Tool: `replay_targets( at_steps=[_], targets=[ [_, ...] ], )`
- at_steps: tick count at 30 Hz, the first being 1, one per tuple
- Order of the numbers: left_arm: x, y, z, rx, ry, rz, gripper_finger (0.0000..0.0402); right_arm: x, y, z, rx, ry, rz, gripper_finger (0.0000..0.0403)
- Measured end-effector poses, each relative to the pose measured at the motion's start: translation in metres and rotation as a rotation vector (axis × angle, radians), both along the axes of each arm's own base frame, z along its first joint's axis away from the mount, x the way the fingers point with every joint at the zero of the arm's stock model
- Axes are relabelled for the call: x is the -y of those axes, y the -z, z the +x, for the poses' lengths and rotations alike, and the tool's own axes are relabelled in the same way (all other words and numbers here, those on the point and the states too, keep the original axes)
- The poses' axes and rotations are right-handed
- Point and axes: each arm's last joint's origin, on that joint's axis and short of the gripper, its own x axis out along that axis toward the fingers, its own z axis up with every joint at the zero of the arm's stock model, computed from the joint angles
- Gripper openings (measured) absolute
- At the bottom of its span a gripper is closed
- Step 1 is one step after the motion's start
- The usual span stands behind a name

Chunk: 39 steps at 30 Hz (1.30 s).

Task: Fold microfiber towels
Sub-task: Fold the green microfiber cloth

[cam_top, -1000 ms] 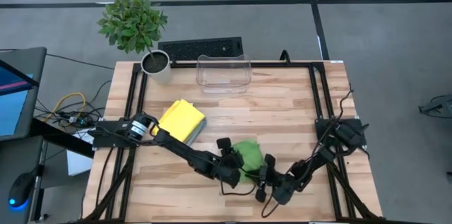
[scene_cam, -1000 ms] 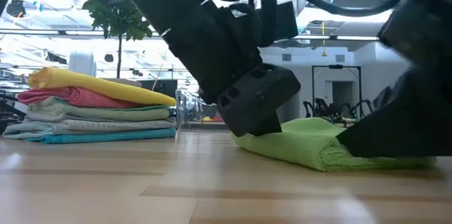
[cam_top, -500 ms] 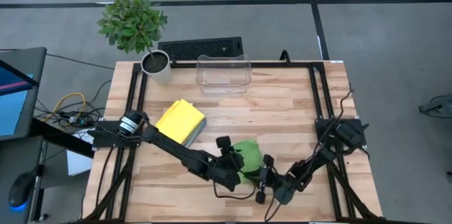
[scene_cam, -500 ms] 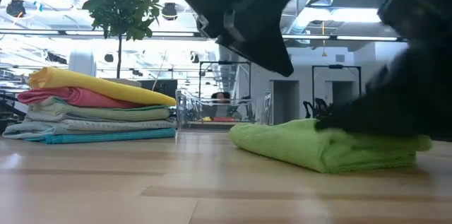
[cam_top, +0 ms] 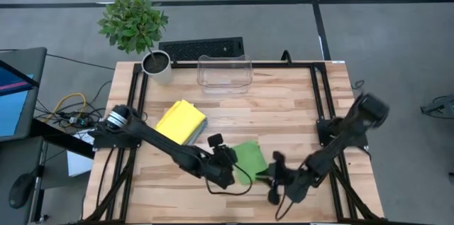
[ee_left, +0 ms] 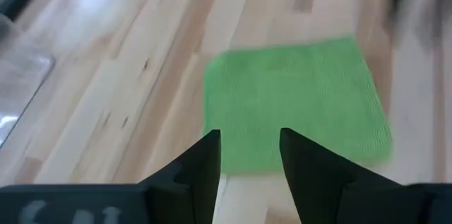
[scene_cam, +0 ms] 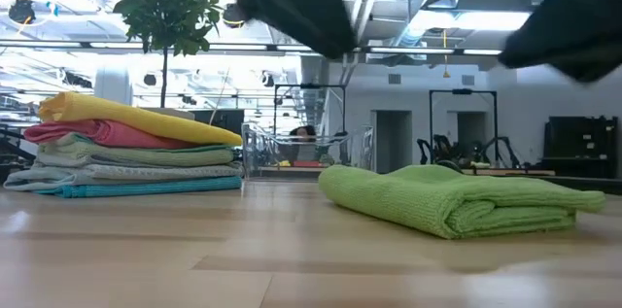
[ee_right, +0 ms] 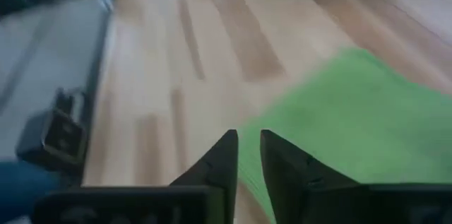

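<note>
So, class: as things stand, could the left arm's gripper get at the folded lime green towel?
Probably yes. The left gripper hangs just above the lime green towel with its fingers apart and empty, and nothing lies between them. The right gripper is off the towel, at its other side.

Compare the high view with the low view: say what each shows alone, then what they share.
High view only: the potted plant's pot and the keyboard.
Low view only: the stack's separate layers, and the room behind.
Both: the folded green towel, the stack, the clear bin, and both lifted grippers.
</note>
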Motion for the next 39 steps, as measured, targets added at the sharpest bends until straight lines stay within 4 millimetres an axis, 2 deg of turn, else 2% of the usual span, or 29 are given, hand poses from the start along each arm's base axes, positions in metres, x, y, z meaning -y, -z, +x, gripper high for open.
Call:
replay_targets(
  at_steps=[3,5,7,9,13,20,23,26,29,32,36,39],
  targets=[
    [-0.010,-0.014,-0.011,-0.053,-0.006,-0.035,0.0150,0.023,-0.029,-0.017,-0.155,0.046,0.068,0.0114],
    [-0.020,-0.020,-0.008,-0.046,-0.018,-0.065,0.0163,0.033,-0.039,-0.023,-0.200,0.069,0.129,0.0137],
    [-0.030,-0.022,0.000,-0.012,-0.011,-0.061,0.0175,0.034,-0.046,-0.025,-0.176,0.085,0.171,0.0155],
    [-0.035,-0.018,0.012,0.043,0.050,-0.059,0.0181,0.030,-0.049,-0.025,-0.129,0.069,0.143,0.0166],
    [-0.035,-0.003,0.024,0.243,0.197,-0.088,0.0175,0.012,-0.038,-0.027,0.008,0.122,0.021,0.0170],
    [-0.053,0.061,0.002,0.372,0.155,-0.128,0.0141,-0.007,0.011,-0.026,0.048,0.232,-0.093,0.0158],
    [-0.060,0.089,-0.008,0.319,0.079,-0.127,0.0128,-0.008,0.029,-0.018,0.044,0.260,-0.098,0.0156],
    [-0.059,0.107,-0.007,0.273,0.092,-0.156,0.0120,-0.007,0.038,-0.012,0.036,0.276,-0.087,0.0157],
    [-0.046,0.121,0.001,0.233,0.157,-0.120,0.0115,-0.006,0.039,-0.009,0.024,0.274,-0.066,0.0160],
    [-0.041,0.132,0.007,0.178,0.059,-0.041,0.0112,-0.005,0.035,-0.009,0.023,0.272,-0.049,0.0162],
    [-0.045,0.133,0.008,0.145,0.000,-0.046,0.0110,-0.004,0.019,-0.013,0.013,0.244,-0.003,0.0159],
    [-0.044,0.126,0.005,0.147,0.000,-0.031,0.0110,0.001,0.005,-0.017,-0.044,0.206,0.031,0.0157]
  ],
)
